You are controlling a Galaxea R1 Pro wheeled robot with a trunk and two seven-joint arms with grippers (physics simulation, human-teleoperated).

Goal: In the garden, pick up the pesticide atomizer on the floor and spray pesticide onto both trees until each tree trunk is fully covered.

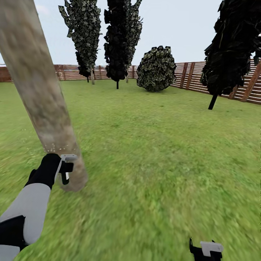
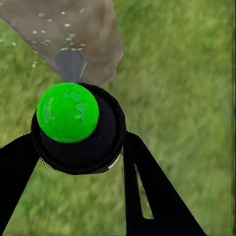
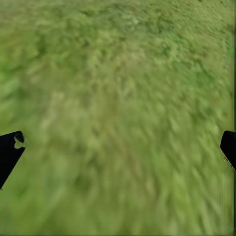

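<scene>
A mottled pale beige tree trunk (image 1: 36, 90) leans across the left of the head view, very close to me. My left gripper (image 1: 65, 170) is low at its base, shut on the pesticide atomizer (image 2: 73, 123), a black body with a bright green round cap. Its grey nozzle (image 2: 70, 64) points at the tree trunk (image 2: 88, 29), where white specks (image 2: 49, 24) dot the bark. My right gripper (image 1: 204, 250) hangs low at the right over bare grass, and its fingertips (image 3: 10, 152) stand wide apart with nothing between them.
Open lawn (image 1: 156, 152) stretches ahead. Far back stand a tree with a pale thin stem (image 1: 92, 76), near-black conifers (image 1: 117, 40) (image 1: 232, 50) and a round shrub (image 1: 156, 69). A brown slatted fence (image 1: 192, 74) closes the garden behind and to the right.
</scene>
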